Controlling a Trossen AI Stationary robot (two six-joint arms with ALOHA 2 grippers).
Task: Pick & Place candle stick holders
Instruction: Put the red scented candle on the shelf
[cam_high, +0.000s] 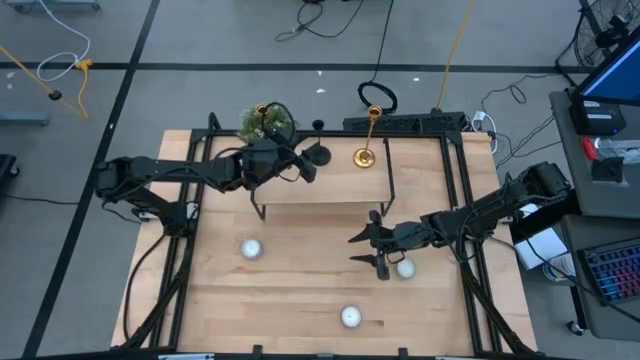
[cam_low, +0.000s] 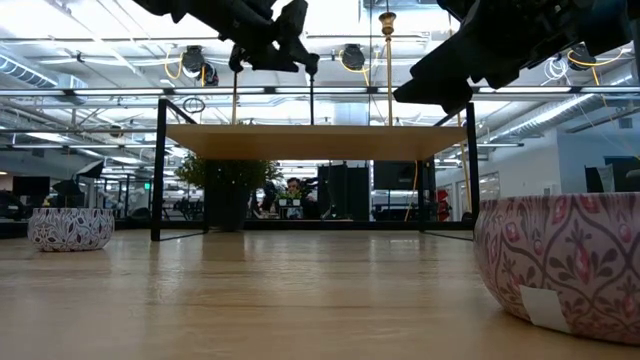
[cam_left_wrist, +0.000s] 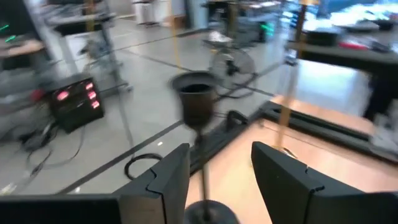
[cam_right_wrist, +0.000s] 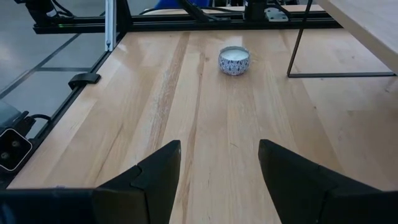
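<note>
A black candle stick holder (cam_high: 319, 153) stands upright on its round base on a small raised shelf (cam_high: 340, 185) at the table's far middle. A gold holder (cam_high: 365, 155) stands to its right on the shelf. A second gold holder (cam_high: 262, 108) shows by the green plant (cam_high: 270, 123). My left gripper (cam_high: 306, 166) is open at the black holder. In the left wrist view its fingers (cam_left_wrist: 174, 171) stand on either side of the black holder's stem (cam_left_wrist: 200, 140) without touching it. My right gripper (cam_high: 368, 250) is open and empty over the table, below the shelf.
Three small patterned candle tins sit on the table: one at the left (cam_high: 250, 248), one by my right gripper (cam_high: 405, 267), one near the front edge (cam_high: 350, 317). The shelf's thin black legs (cam_low: 158, 170) stand on the table. A black frame (cam_high: 465, 190) edges the table.
</note>
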